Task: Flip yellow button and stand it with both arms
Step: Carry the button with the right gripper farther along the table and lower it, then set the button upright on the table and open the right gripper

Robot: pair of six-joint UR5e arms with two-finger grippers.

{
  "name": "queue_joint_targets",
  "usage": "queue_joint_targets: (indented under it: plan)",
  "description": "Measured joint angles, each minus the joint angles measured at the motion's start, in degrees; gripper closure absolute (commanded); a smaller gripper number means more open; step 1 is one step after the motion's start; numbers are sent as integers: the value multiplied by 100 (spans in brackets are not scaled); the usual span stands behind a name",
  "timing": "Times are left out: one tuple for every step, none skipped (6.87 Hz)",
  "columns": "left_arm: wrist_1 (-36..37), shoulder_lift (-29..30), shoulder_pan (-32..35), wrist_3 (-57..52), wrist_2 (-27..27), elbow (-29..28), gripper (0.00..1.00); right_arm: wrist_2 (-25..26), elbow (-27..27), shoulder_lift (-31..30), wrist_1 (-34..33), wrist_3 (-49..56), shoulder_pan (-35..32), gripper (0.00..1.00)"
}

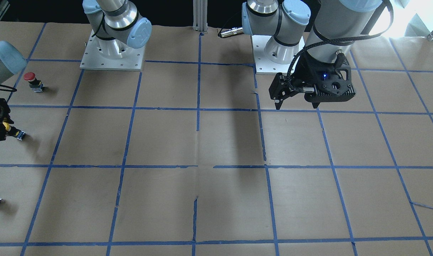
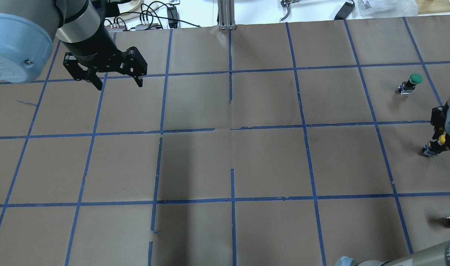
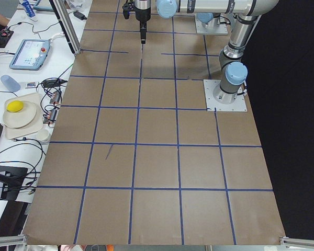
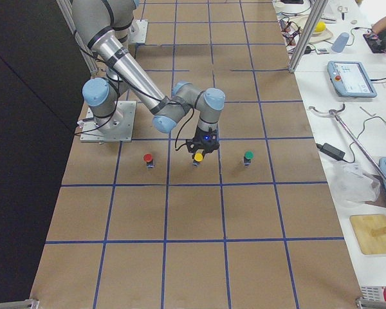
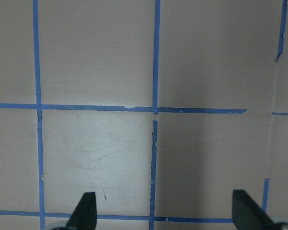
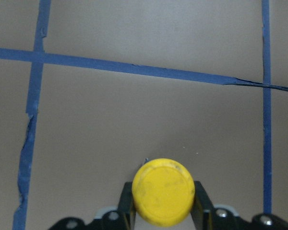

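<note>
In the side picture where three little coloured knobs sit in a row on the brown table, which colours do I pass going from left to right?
red button → yellow button → green button

Left gripper (image 2: 119,85), fingers (image 5: 86,211) wide apart (aloft); right gripper (image 6: 163,195) low, fingers (image 6: 126,201) pinched.

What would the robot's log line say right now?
right pincer: shut on yellow button | left pincer: open, empty, above table | red button, green button: standing alone
</note>
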State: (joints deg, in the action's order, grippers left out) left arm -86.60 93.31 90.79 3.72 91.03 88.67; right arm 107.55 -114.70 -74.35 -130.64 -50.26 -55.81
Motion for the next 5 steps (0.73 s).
queue_joint_targets:
  plan:
    - [14,0,0,6,-4,-4,0,-22,11,12,1,11,0,1]
    - [21,-1,-1,18,-13,-6,0,-31,25,-6,3,10,0,1]
    - [23,-1,-5,32,-17,-16,0,-35,99,-60,42,26,-10,1]
    - [25,-4,-7,38,-22,-32,0,-32,284,-165,297,82,-49,1]
    - [24,-6,-7,40,-23,-50,0,-21,594,-313,870,144,-164,0]
